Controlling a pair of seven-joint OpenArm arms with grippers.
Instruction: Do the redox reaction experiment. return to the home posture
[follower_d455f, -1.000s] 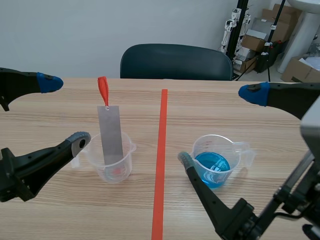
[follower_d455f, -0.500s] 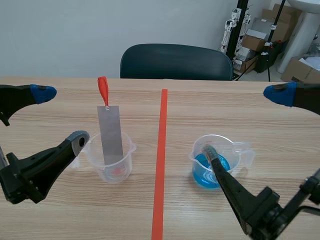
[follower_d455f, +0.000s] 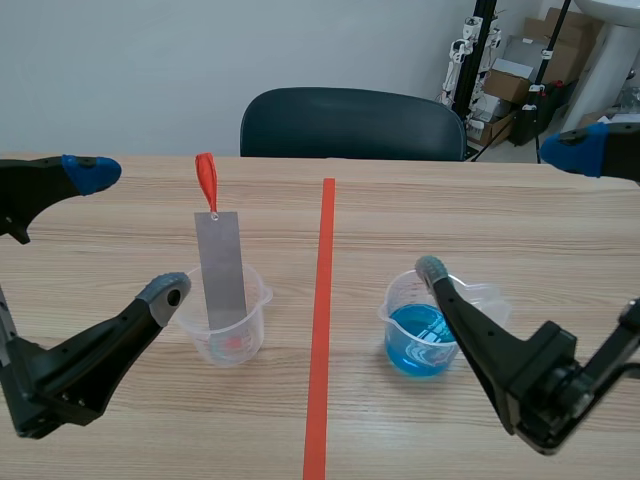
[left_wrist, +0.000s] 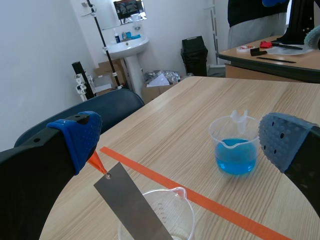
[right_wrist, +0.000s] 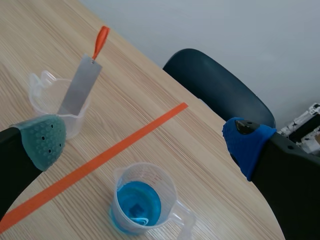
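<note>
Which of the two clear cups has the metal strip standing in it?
The cup beside the left gripper; the other cup holds blue liquid instead.

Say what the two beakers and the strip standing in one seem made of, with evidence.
Both the blue-liquid beaker and the other beaker: likely clear plastic; see-through walls, moulded spouts. The strip: probably metal; flat, stiff, matt grey sheen.

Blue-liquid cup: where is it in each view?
Scene view: cup right of the tape line, partly behind the right pincer.
Left wrist view: cup ahead of the left pincer, past the tape line.
Right wrist view: cup under the open right pincer, on its side of the tape line.
Shared landmark: tape line.
</note>
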